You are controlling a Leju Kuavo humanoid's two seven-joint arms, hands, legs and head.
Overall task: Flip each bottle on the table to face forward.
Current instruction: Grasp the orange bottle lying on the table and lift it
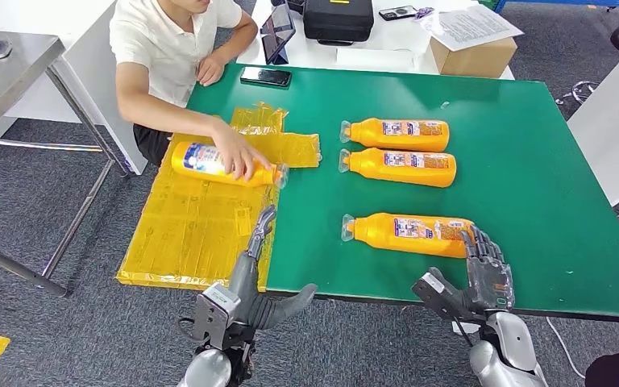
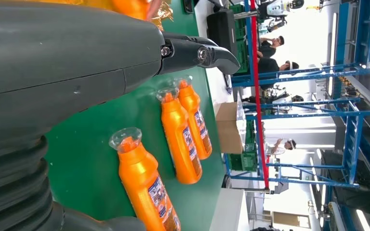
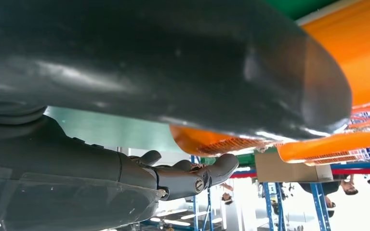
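On the green table three orange bottles lie on their sides, labels up: two touching farther back, one nearest me. My right hand rests its spread fingers against the nearest bottle's base end, gripping nothing. My left hand hovers open over the yellow sheet, where a person's hand holds a fourth bottle.

Three bottles lie on their sides on the table, caps toward 9 o'clock: far bottle, middle bottle just beside it at 6 o'clock, near bottle apart. Fourth bottle at 9 o'clock, on plastic sheet.
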